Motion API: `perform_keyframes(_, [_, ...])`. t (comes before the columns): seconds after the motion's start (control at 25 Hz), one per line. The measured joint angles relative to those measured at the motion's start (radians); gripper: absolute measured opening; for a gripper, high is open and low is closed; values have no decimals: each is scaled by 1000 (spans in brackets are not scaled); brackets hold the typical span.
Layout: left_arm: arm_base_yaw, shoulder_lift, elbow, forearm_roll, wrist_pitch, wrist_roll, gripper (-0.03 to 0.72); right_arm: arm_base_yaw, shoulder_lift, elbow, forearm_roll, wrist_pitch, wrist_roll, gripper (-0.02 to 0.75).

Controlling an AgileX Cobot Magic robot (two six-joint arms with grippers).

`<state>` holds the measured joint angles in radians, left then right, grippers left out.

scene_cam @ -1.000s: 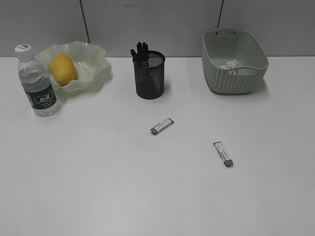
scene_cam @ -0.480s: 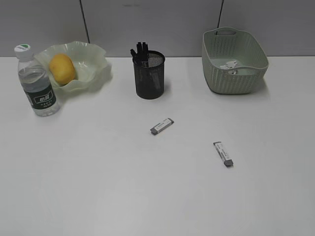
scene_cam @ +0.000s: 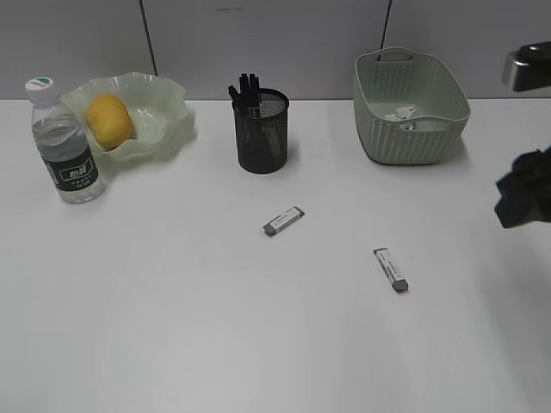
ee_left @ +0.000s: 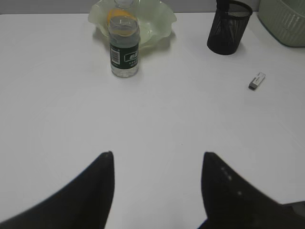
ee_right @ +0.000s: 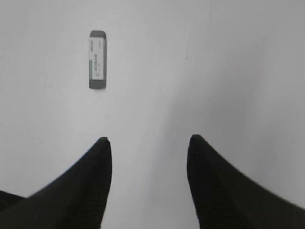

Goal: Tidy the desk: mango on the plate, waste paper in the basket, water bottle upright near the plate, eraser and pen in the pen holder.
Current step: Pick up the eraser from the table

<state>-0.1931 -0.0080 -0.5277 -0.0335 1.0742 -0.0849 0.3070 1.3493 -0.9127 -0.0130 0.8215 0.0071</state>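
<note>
the desk point(scene_cam: 172, 327) carries most things already in place. the mango point(scene_cam: 108, 119) lies in the plate point(scene_cam: 168, 107) at the far left, and the water bottle point(scene_cam: 65, 146) stands upright just beside the plate, on its near left side. the pen holder point(scene_cam: 262, 131) stands near the middle at the back with dark pens point(scene_cam: 246, 89) sticking out of it. the basket point(scene_cam: 410, 105) sits at the far right, and a small white wad inside it looks like the waste paper point(scene_cam: 403, 114), though it is too small to be sure. two erasers lie flat on the bare desk, well apart: one eraser point(scene_cam: 283, 220) in front of the pen holder, the other eraser point(scene_cam: 390, 269) nearer and to the right. the right gripper point(ee_right: 147, 148) hangs over the desk with its jaws wide and nothing between them, the second eraser ahead and left of its tips. the left gripper point(ee_left: 157, 160) is likewise spread and empty, over bare desk on the near side of the bottle.
</note>
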Motion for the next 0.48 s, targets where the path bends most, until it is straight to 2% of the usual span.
perform_keyframes(0.24, [0,0,0,0,-1,0,445,56,265,-196,13,15,2,408])
perform_keyframes(0.48, [0,0,0,0,-2,0,445,119,452,-301,13,56,67,405])
